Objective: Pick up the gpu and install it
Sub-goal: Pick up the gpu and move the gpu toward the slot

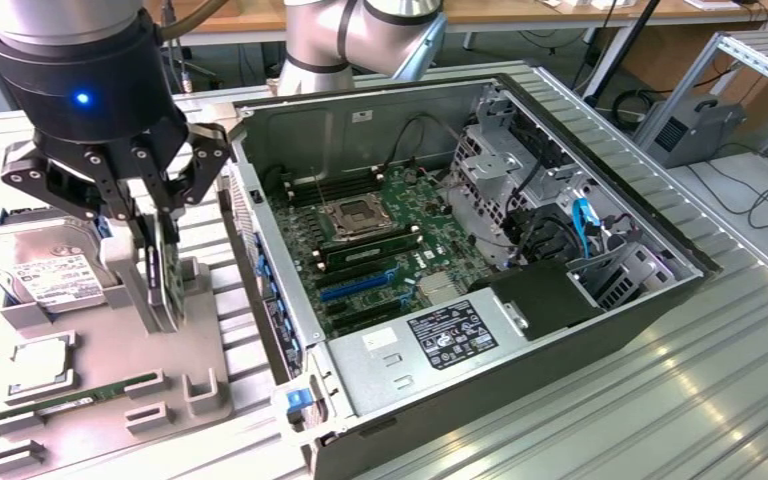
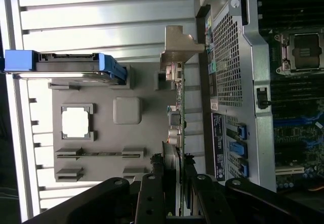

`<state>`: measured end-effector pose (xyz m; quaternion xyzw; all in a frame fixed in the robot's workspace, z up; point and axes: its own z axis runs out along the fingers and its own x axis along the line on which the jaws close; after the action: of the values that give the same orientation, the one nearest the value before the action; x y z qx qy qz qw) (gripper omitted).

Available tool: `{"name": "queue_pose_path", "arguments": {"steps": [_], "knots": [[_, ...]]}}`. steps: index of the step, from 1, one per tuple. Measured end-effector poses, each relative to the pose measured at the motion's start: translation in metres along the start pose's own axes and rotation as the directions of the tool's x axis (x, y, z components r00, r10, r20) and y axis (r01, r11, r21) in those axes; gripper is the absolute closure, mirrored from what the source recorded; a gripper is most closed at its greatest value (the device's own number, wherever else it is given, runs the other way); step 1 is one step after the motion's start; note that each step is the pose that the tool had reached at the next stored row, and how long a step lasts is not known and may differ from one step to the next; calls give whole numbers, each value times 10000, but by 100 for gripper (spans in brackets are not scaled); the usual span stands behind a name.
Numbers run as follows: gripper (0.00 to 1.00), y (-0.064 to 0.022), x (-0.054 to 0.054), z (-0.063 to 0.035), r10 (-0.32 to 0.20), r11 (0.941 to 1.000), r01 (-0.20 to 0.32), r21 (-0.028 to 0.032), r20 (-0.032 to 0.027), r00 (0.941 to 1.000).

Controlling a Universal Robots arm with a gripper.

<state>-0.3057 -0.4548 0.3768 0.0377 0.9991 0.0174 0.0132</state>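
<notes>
Gpu (image 1: 160,285) stands on edge in a slot of the matte grey moulded holder (image 1: 184,385), with a thin green board edge and a bent silver end bracket. Claw (image 1: 155,240), black jointed metal, is partly closed and clamps the card's upper edge, one finger against each flat face. The holder lies on the ribbed aluminium desk (image 1: 704,400), just beside the open steel computer case (image 1: 491,250). The fingers cover most of the shroud, and the card's lower edge is sunk in the slot.
</notes>
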Motion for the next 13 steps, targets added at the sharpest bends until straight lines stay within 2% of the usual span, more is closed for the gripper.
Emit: {"name": "queue_pose_path", "arguments": {"steps": [10,13], "knots": [[74,1,-1,-30,0,10000,0,0,0,10000],[74,5,-4,-132,0,10000,0,0,0,10000]]}}
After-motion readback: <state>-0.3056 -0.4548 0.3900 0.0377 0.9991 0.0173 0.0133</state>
